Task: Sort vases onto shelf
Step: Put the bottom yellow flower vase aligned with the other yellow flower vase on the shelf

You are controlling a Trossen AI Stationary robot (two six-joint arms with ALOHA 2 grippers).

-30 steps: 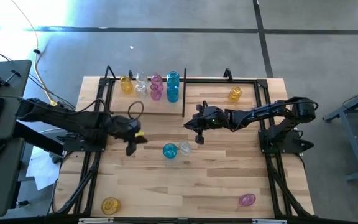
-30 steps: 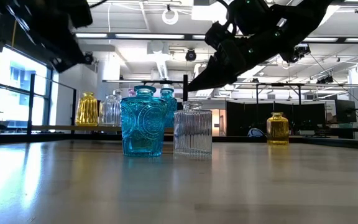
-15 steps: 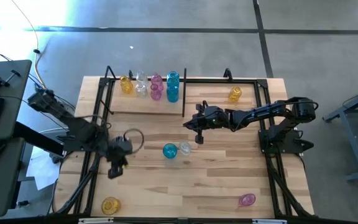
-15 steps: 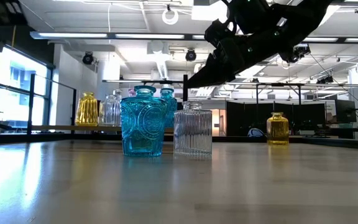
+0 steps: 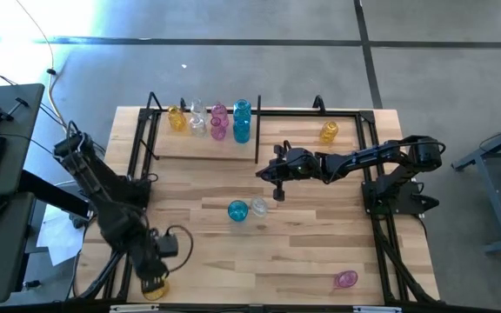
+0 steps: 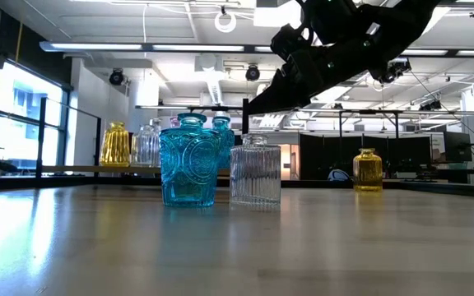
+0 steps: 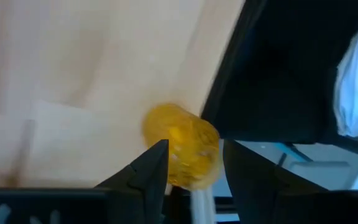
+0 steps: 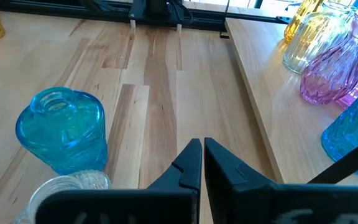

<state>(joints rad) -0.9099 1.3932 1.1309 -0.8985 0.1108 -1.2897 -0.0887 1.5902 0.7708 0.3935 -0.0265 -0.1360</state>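
Note:
A yellow vase (image 7: 182, 146) sits at the table's near left corner (image 5: 155, 287). My left gripper (image 7: 194, 163) is open above it (image 5: 151, 276), one finger on each side of it. My right gripper (image 8: 199, 158) is shut and holds nothing. It hangs over the table's middle (image 5: 277, 189), beside the shelf (image 5: 257, 139). A teal-blue vase (image 5: 237, 210) and a clear vase (image 5: 257, 209) stand upright just near of it. Yellow, clear, pink and blue vases (image 5: 209, 120) stand on the shelf's plank at the far left. My left gripper comes at the yellow vase (image 7: 166, 134) from above, with its fingers (image 7: 156, 160) on either side. I cannot tell whether they touch it.
Another yellow vase (image 5: 329, 131) stands at the far right inside the black frame. A pink vase (image 5: 346, 279) lies near the table's near right corner. Bare wood lies between the middle vases and the near edge.
My left gripper has swung from the table's left middle toward the near edge and now hangs over the yellow vase in the near left corner. The right arm and all the vases have kept still.

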